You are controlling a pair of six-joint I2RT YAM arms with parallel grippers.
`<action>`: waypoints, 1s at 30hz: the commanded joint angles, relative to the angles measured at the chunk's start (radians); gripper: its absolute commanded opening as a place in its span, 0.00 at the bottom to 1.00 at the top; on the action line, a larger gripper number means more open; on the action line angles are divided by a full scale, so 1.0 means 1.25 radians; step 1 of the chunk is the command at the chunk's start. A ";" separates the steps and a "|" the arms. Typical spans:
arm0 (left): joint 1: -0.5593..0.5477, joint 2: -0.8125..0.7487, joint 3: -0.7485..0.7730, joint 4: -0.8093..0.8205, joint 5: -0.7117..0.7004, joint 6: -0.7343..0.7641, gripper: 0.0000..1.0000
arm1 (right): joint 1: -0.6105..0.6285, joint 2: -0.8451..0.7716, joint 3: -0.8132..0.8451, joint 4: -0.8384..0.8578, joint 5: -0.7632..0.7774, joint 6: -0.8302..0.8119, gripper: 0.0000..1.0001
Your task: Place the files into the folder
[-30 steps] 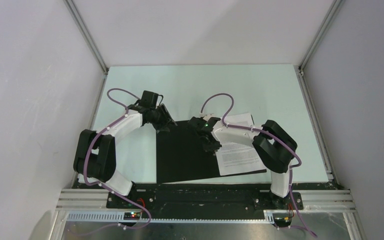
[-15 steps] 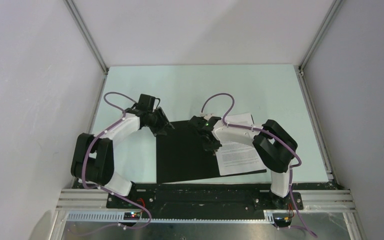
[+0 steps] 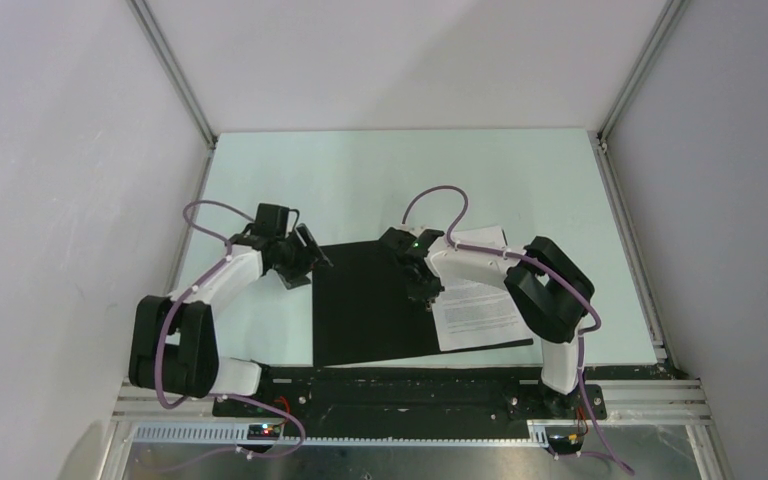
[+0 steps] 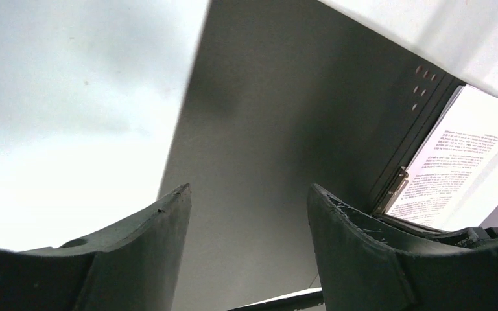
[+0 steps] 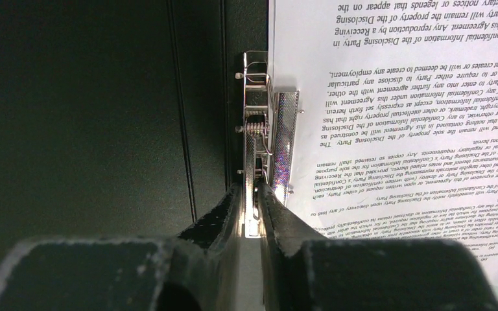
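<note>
The folder [image 3: 360, 310] lies open on the table, black inside up. The files [image 3: 480, 310], white sheets of dense print, rest on its right half. My right gripper [image 3: 425, 295] stands over the spine, shut on the folder's metal clip lever [image 5: 259, 123], with the files [image 5: 395, 97] just to the right. My left gripper [image 3: 310, 250] hangs open by the folder's far left corner, holding nothing. In the left wrist view its gripper [image 4: 248, 191] frames the bare black cover [image 4: 285, 116], and the files [image 4: 454, 162] show beyond the spine.
The pale green table [image 3: 400, 180] is walled in by white panels on the left, right and back. A metal rail [image 3: 410, 395] with both arm bases runs along the near edge. Purple cables loop above each arm.
My left gripper has opened wider and drawn back to the left, off the folder's far left corner. The right gripper has stayed on the clip.
</note>
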 commanded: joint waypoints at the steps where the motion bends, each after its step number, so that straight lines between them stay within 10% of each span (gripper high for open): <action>1: 0.028 -0.057 -0.018 -0.005 -0.020 0.033 0.71 | -0.022 0.043 -0.022 0.026 0.001 -0.013 0.15; 5: 0.036 -0.074 -0.033 -0.013 -0.027 0.041 0.72 | -0.031 0.046 -0.012 0.030 -0.002 -0.027 0.00; 18: 0.073 0.010 -0.021 -0.013 0.092 0.153 0.98 | -0.092 -0.118 0.057 0.004 -0.027 -0.095 0.00; 30: 0.075 0.084 0.040 0.009 0.220 0.175 1.00 | -0.114 -0.178 0.080 -0.002 -0.077 -0.119 0.00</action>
